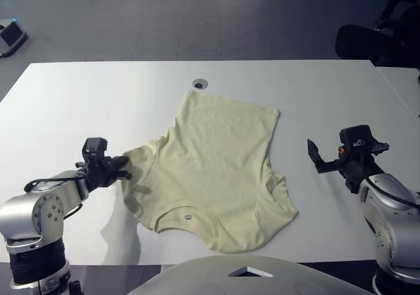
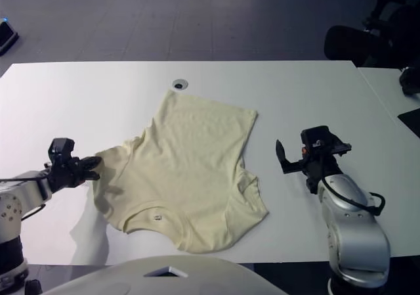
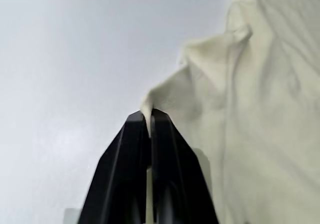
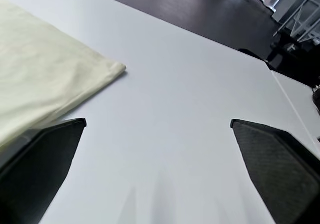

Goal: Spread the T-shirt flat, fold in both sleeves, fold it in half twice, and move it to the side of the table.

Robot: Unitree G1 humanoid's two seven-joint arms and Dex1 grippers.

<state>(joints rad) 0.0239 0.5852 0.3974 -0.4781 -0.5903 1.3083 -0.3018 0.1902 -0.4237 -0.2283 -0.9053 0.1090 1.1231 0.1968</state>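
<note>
T-shirt (image 1: 213, 170) long axis near-far, collar (image 1: 188, 217) nr side.

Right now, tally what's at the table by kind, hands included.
T-shirt: 1
Table grommet: 1
Hands: 2 (left hand shut on the T-shirt, right hand open)
Total: 4

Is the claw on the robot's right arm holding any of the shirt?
No: the right gripper stands open over the table, apart from the T-shirt.

Grey tiled floor (image 1: 164, 19) around a white table (image 1: 79, 98), black chair (image 1: 367, 42) well beyond the right gripper (image 1: 342, 152).
</note>
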